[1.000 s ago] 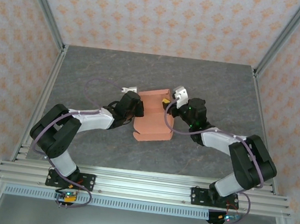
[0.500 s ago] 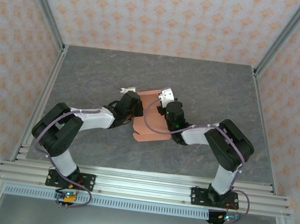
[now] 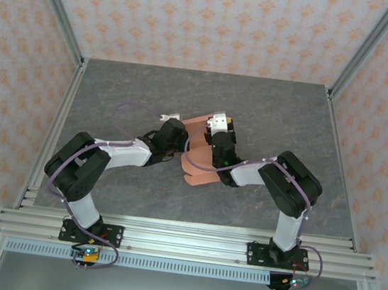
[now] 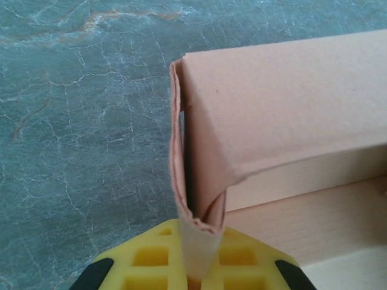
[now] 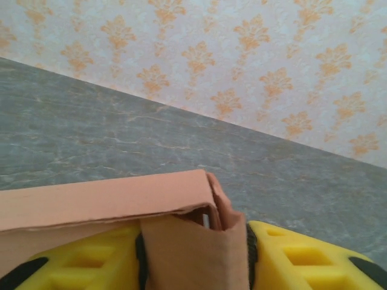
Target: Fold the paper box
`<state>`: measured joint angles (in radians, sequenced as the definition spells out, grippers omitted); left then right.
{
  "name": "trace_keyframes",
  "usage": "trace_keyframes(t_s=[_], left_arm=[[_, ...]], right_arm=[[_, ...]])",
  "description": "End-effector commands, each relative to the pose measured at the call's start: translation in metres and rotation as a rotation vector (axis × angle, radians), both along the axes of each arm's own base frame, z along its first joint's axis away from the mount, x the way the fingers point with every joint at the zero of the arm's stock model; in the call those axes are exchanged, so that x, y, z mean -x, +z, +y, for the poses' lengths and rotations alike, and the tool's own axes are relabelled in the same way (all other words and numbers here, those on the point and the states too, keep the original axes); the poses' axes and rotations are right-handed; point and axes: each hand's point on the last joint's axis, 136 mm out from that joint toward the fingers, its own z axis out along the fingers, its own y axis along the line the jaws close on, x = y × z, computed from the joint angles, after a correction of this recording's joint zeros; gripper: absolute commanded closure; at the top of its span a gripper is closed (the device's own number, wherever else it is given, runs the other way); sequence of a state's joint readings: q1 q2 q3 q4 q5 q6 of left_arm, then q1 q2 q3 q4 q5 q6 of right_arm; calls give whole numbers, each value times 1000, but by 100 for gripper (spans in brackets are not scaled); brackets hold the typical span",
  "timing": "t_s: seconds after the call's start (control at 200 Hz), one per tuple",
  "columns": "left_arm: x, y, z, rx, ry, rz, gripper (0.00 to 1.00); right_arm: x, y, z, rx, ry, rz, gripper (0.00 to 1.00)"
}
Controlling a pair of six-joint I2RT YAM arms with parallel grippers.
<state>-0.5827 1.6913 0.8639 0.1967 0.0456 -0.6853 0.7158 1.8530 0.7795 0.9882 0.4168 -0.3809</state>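
The right arm (image 3: 223,152) hides much of the paper box (image 3: 194,168).

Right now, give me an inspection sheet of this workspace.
Surface: grey marbled table, flat, no spill seen.
Job's things: box, salmon card, partly folded, mid-table between the two arms; one side wall stands up in the left wrist view.
Clutter: nothing seen.
Grippers: left gripper, jaws shut on a box flap at its corner; right gripper, jaws partly open around another flap.
Cables: purple cable loops off the left arm above the table; another curls by the right wrist, close to the box.
Surroundings: patterned walls, metal frame posts, rail at the near edge.
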Motion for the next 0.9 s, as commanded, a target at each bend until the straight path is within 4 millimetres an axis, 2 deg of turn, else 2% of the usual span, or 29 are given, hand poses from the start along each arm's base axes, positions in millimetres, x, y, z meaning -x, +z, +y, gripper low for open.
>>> trace_keyframes(t_s=[0.0,0.185,0.355,0.44,0.511,0.616,0.661,0.741,0.891], left_arm=[[-3,16,-16,49,-30,-26,100],[-2,15,-15,35,-28,-23,100],[-3,13,-16,32,-29,-20,100],[-3,15,-16,31,-29,-24,100],[-2,16,-16,29,-31,-27,100],[-1,16,-16,26,-32,-27,100],[-1,16,-16,27,-33,-26,100],[0,15,-17,26,-37,-25,100],[0,17,-18,25,-39,-31,100]], right_arm=[[11,19,12,-124,138,1,51],[16,17,2,-135,153,33,52],[14,14,6,-101,166,59,56],[8,13,2,-59,125,59,64],[2,9,-5,-5,74,55,81],[-6,6,-24,33,-68,22,92],[-7,5,-30,26,-110,11,100],[-10,2,-33,9,-160,1,100],[-11,0,-28,-10,-173,-7,100]])
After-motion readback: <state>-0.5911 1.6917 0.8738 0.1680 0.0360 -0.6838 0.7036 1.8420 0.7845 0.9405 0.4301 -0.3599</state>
